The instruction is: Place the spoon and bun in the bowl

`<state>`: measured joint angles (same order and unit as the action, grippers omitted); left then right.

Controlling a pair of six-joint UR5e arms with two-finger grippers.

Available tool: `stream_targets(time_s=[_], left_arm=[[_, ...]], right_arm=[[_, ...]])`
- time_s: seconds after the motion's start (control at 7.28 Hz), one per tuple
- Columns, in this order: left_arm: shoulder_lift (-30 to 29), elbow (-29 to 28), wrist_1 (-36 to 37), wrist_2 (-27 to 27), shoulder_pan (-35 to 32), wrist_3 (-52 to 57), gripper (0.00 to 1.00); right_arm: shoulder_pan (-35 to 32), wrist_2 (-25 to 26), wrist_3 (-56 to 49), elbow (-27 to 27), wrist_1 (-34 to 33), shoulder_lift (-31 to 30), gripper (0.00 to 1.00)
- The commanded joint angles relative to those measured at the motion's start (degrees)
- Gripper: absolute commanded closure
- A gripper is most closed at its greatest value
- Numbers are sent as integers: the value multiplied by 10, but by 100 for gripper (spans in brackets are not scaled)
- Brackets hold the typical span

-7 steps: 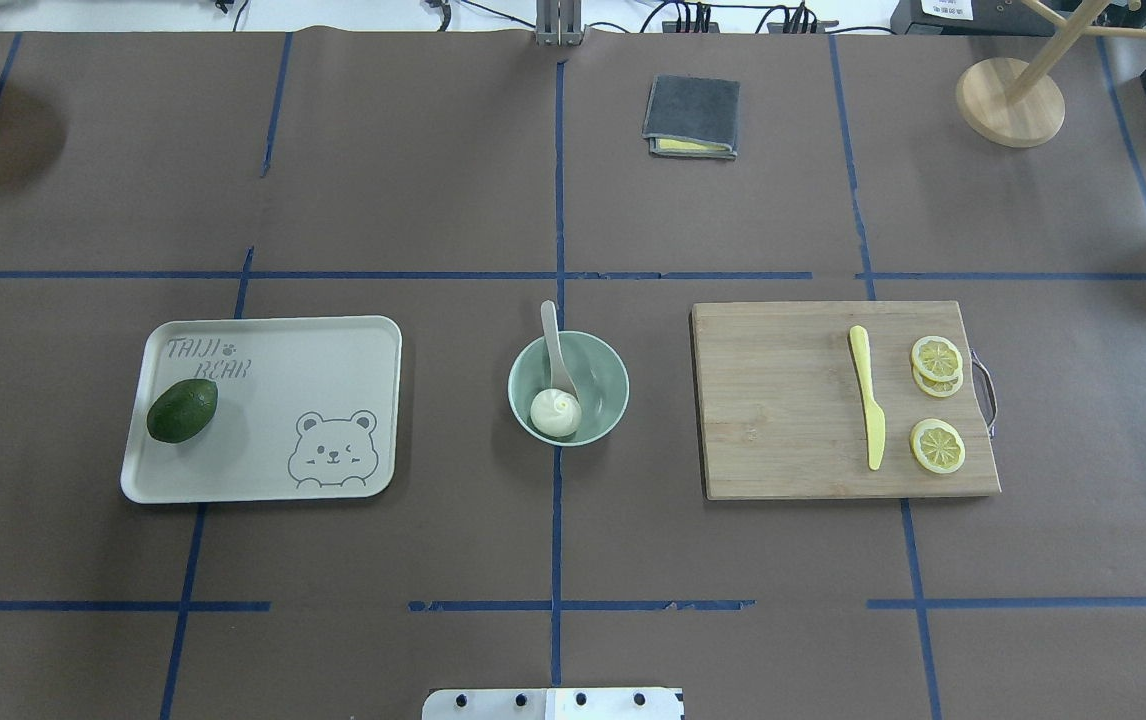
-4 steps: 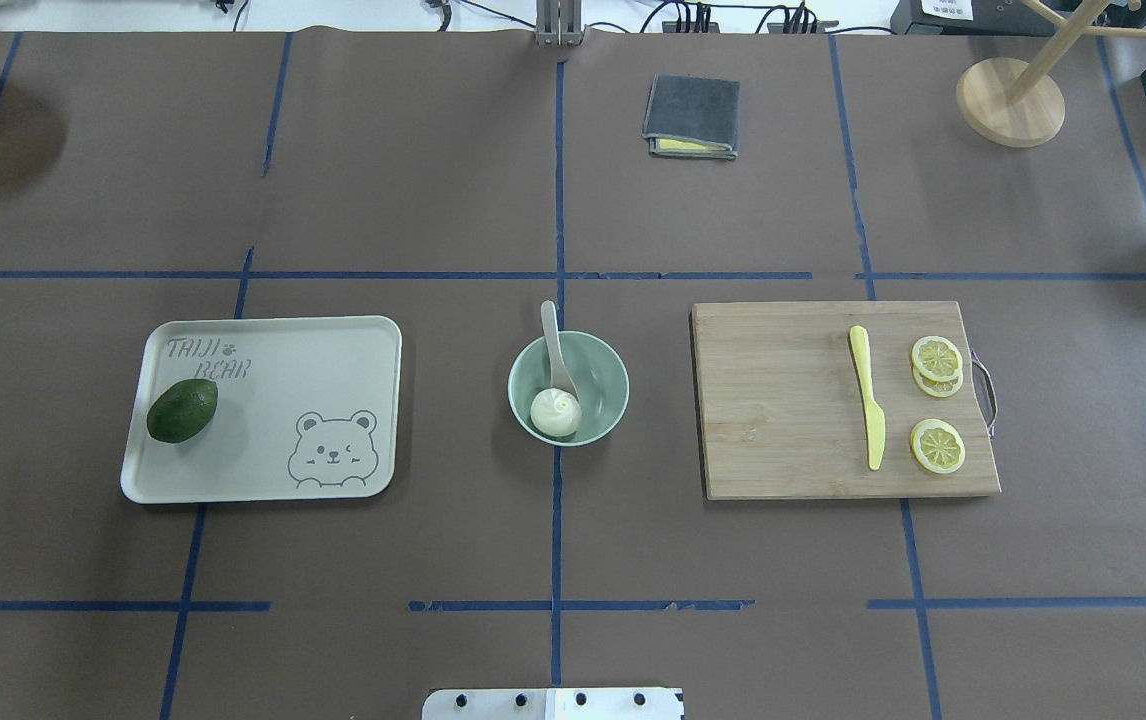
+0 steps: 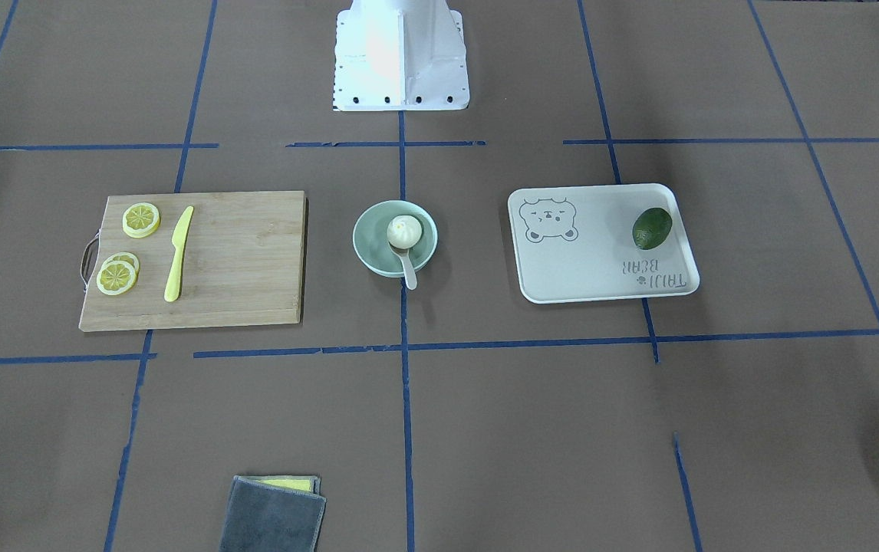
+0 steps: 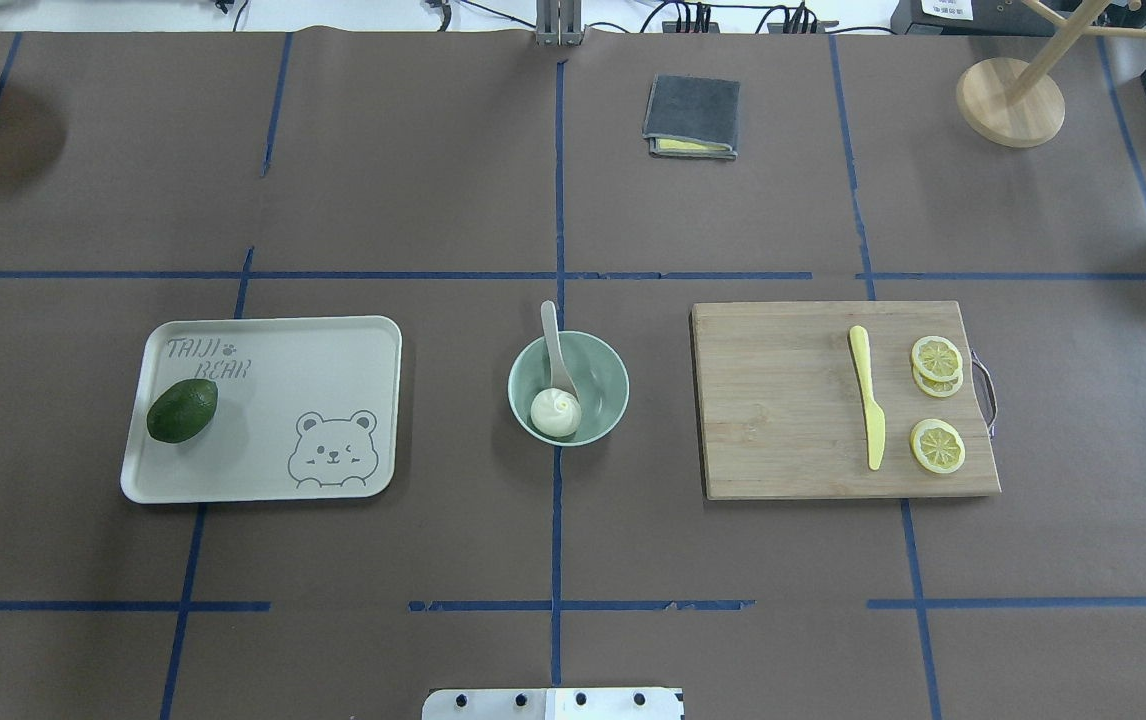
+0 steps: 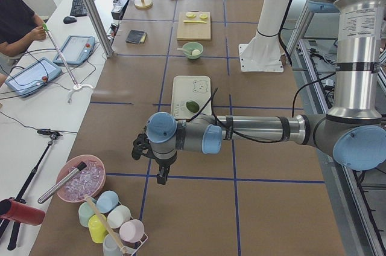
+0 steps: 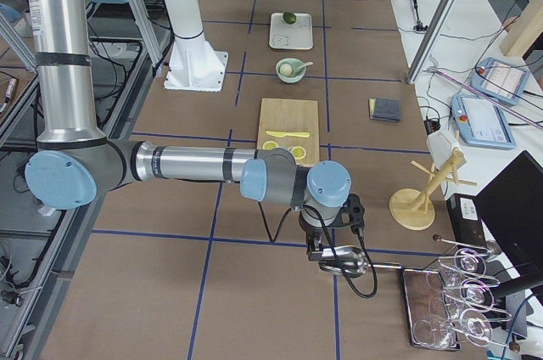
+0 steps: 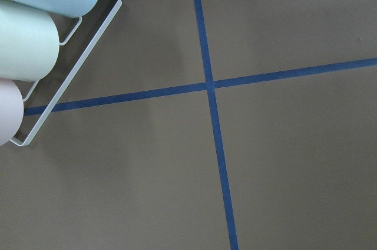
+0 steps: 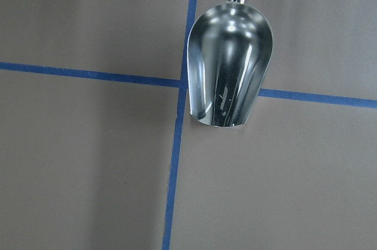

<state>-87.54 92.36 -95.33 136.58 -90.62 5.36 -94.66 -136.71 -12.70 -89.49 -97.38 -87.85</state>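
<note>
The pale mint-green bowl (image 4: 598,385) stands at the table's middle. The white pleated bun (image 4: 555,412) lies inside it on the near side. The off-white spoon (image 4: 553,345) has its scoop in the bowl beside the bun, and its handle leans over the far rim. The front-facing view shows the same bowl (image 3: 374,245), bun (image 3: 403,229) and spoon (image 3: 408,270). My left gripper (image 5: 160,174) hangs far off at the table's left end. My right gripper (image 6: 327,251) hangs at the right end over a metal scoop. I cannot tell whether either is open or shut.
A white bear-print tray (image 4: 323,350) holds a dark green avocado (image 4: 182,410). A wooden cutting board (image 4: 783,400) bears a yellow knife (image 4: 868,400) and lemon slices (image 4: 937,445). A grey cloth (image 4: 691,115) lies at the back. A metal scoop (image 8: 230,67) and a cup rack (image 7: 35,32) lie at the ends.
</note>
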Motion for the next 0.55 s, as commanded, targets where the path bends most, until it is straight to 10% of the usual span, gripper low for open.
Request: stream_targets(time_s=[0.0, 0.41], left_arm=[[0, 0, 0, 0, 0, 0, 0], [0, 0, 0, 0, 0, 0, 0]], right_arm=[[0, 0, 0, -3, 0, -2, 0], [0, 0, 0, -3, 0, 2, 0]])
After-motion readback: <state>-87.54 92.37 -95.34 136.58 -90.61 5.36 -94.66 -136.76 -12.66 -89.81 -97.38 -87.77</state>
